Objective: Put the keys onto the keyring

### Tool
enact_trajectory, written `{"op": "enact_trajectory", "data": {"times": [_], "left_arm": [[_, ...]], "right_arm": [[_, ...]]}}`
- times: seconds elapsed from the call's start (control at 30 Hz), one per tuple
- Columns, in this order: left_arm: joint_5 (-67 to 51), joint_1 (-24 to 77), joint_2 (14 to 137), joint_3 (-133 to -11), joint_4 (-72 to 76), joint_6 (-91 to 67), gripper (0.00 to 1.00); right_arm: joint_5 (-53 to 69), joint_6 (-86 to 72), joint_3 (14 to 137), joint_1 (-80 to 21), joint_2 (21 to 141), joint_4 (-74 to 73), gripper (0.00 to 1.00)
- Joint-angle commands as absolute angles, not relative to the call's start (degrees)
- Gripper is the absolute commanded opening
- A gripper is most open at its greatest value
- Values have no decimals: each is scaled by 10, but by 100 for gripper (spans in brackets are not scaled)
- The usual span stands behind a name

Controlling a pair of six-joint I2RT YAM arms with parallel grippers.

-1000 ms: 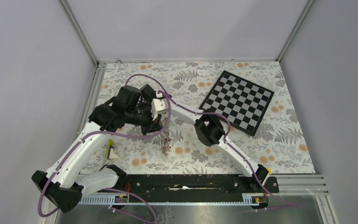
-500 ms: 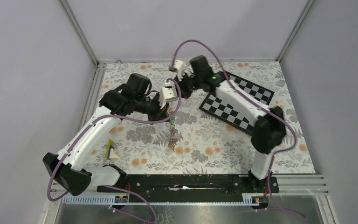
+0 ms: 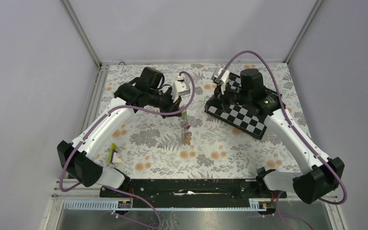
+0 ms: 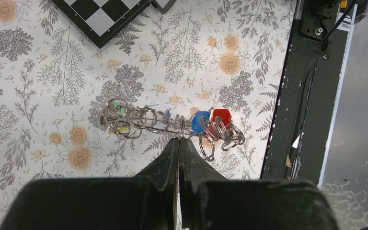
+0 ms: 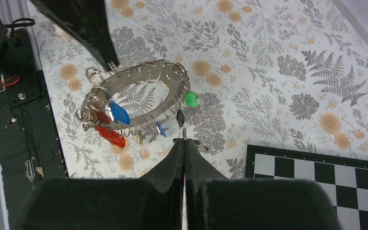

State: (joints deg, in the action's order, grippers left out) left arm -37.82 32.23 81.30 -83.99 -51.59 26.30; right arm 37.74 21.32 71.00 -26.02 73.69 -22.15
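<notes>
Left jaws are pinched shut on the edge of the keyring (image 5: 153,120), holding it in the air above the floral desk (image 3: 220,143). Keys (image 5: 120,113) hang from it on small rings. Right jaws are pressed together, near the keyring but apart from it.
</notes>
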Motion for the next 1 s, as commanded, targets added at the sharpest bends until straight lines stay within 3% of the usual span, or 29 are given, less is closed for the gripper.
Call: {"op": "enact_trajectory", "data": {"times": [0.0, 0.47, 0.97], "left_arm": [[-396, 320, 815, -869, -468, 260, 0], [-395, 324, 796, -824, -394, 229, 0], [-286, 412, 767, -774, -319, 191, 0]], "right_arm": [[428, 197, 693, -245, 691, -212, 0], [576, 158, 687, -233, 674, -205, 0], [562, 66, 625, -248, 738, -82, 0]]}}
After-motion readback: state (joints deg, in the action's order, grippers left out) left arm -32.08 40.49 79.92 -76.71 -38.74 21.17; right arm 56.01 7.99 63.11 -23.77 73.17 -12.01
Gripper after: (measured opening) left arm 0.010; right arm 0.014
